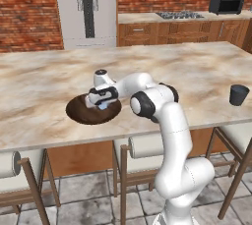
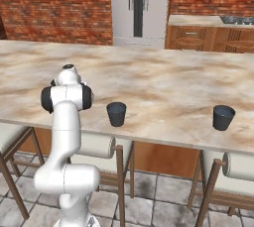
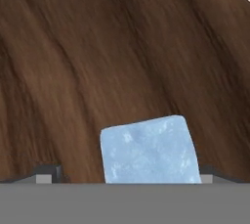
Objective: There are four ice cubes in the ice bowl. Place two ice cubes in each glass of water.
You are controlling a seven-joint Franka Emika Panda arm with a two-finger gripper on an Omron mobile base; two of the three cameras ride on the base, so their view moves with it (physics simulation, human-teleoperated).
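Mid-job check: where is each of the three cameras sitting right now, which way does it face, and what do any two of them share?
Left base view: behind the arm on its left, facing forward and down over the counter; the arm reaches the gripper into the ice bowl.
Right base view: behind on its right, facing the two glasses; arm at lower left.
Hand view: on the hand, looking into the bowl at an ice cube between the open fingertips.
Left and hand views share bowl and cube.
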